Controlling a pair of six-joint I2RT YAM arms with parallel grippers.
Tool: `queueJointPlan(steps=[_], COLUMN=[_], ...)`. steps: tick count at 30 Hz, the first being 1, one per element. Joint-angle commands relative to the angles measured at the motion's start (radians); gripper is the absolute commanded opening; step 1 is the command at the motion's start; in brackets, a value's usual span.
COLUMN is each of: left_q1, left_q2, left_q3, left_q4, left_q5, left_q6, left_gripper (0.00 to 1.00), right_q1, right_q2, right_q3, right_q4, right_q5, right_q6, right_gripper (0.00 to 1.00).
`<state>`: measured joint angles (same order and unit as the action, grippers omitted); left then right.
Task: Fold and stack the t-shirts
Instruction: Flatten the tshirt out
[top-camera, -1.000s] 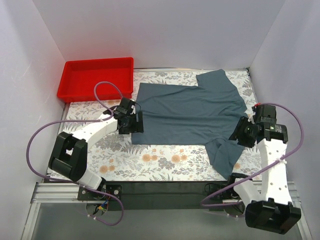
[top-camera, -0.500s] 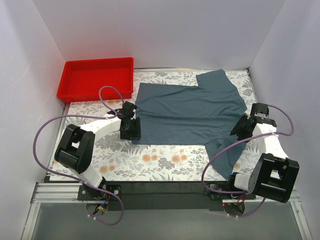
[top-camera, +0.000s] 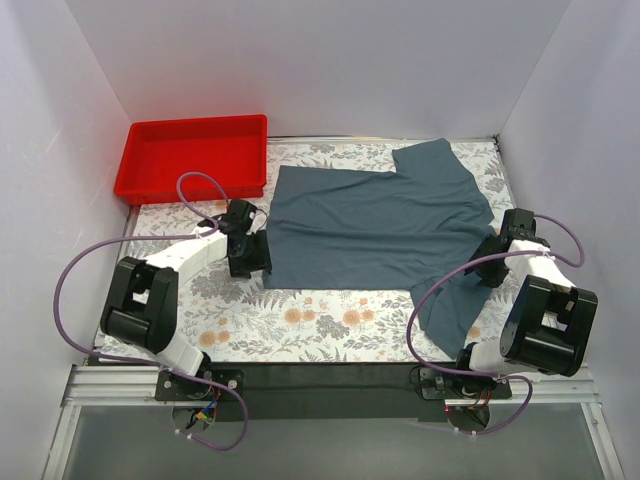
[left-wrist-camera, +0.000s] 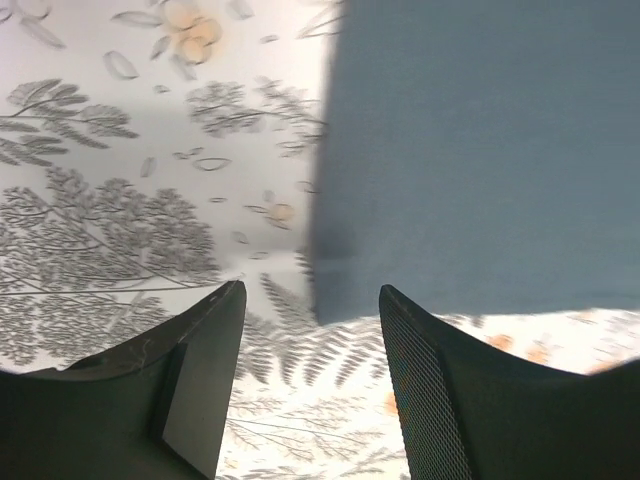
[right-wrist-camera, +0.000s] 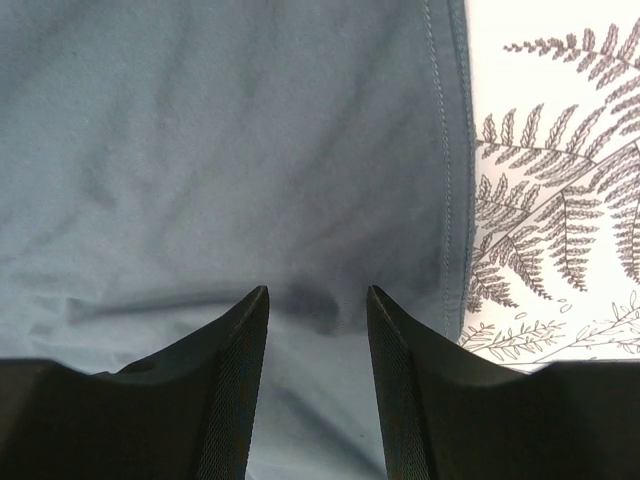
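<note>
- left gripper (left-wrist-camera: 310, 300) fingers spread, nothing held; a hem corner of the plain slate blue-grey short-sleeved t-shirt (top-camera: 380, 225) sits right at the gap
- right gripper (right-wrist-camera: 317, 300) also parted, low over shirt fabric beside a stitched hem; possibly touching, hard to tell
- t-shirt lies spread flat on the fern-and-flower printed table (top-camera: 300, 320), between both arms
- red rectangular plastic tray (top-camera: 190, 155) at far left, near the shirt's far-left corner
</note>
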<state>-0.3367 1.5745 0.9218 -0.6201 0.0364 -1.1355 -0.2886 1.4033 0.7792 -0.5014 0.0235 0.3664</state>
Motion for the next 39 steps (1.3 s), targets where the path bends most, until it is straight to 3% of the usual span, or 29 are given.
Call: queueJointPlan(steps=[1, 7, 14, 27, 39], left_q1=[-0.048, -0.149, -0.154, -0.056, -0.038], left_q2=[-0.096, 0.042, 0.14, 0.053, 0.139], left_q3=[0.086, 0.153, 0.149, -0.001, 0.109], left_q4=[0.042, 0.066, 0.017, -0.076, -0.04], left_q5=[0.086, 0.108, 0.066, 0.039, 0.0], left_q6=[-0.041, -0.046, -0.036, -0.015, 0.056], left_gripper=[0.53, 0.46, 0.44, 0.44, 0.52], right_q1=[-0.009, -0.021, -0.037, -0.078, -0.078], right_q2=[0.003, 0.017, 0.04, 0.043, 0.054], right_q3=[0.045, 0.058, 0.043, -0.017, 0.014], right_q4=[0.034, 0.043, 0.063, 0.06, 0.018], right_q5=[0.015, 0.013, 0.003, -0.016, 0.039], right_q6=[-0.018, -0.021, -0.021, -0.026, -0.064], right_gripper=[0.43, 0.43, 0.43, 0.44, 0.44])
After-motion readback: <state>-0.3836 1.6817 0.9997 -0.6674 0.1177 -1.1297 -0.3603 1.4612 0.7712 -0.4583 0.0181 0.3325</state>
